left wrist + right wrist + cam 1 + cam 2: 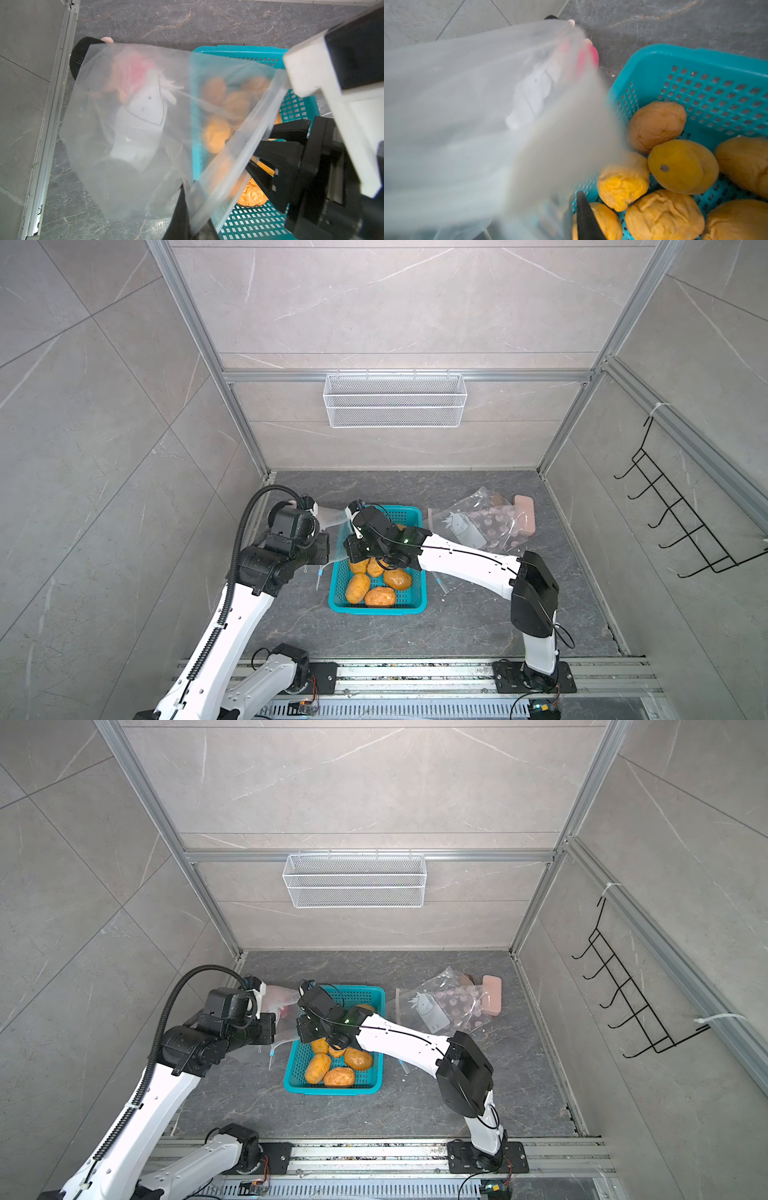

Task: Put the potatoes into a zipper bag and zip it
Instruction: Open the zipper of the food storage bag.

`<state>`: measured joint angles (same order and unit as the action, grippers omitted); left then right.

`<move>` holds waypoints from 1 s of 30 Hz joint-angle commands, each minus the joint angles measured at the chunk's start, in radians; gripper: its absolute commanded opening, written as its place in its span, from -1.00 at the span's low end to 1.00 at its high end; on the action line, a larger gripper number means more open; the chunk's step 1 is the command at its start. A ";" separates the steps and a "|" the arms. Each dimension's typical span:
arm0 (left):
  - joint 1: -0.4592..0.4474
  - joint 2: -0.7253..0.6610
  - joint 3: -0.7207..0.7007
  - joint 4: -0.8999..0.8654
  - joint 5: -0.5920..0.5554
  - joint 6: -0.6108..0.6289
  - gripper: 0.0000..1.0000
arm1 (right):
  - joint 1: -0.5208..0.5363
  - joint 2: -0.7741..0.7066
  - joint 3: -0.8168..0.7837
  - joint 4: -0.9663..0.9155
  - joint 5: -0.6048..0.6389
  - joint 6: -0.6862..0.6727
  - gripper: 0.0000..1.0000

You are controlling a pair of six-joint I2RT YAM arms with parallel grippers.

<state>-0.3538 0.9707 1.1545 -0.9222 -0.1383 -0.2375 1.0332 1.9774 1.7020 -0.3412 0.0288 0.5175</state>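
Note:
Several wrinkled orange-tan potatoes (358,587) (318,1068) (683,166) (252,195) lie in a teal basket (415,605) (332,1090) (695,56) (239,49). A clear zipper bag (332,518) (282,998) (128,166) (467,124) hangs at the basket's left side, blurred and with no potato inside. My left gripper (318,510) (266,990) (191,199) is shut on the bag's rim. My right gripper (348,547) (300,1025) (270,139) hovers over the basket's left edge beside the rim, jaws slightly apart. One black finger (583,216) shows above a potato.
A pink plush doll (133,68) lies on the floor behind the bag. At the back right are a second printed bag (469,522) and a pink box (525,514). A white mesh basket (395,400) hangs on the back wall, a black hook rack (681,514) on the right wall.

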 commanded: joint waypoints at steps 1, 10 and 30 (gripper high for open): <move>-0.002 0.000 -0.011 0.095 -0.016 -0.002 -1.00 | 0.002 0.027 0.040 -0.049 -0.010 -0.037 -0.51; -0.002 0.028 -0.036 0.109 -0.014 0.023 -1.00 | 0.002 0.032 0.082 -0.029 -0.084 -0.113 -0.13; 0.002 0.008 -0.074 0.106 -0.008 0.051 -1.00 | -0.059 -0.297 -0.210 0.104 -0.097 -0.213 0.40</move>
<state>-0.3534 0.9897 1.0801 -0.8356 -0.1398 -0.2089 1.0084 1.7145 1.5326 -0.2764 -0.0906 0.3187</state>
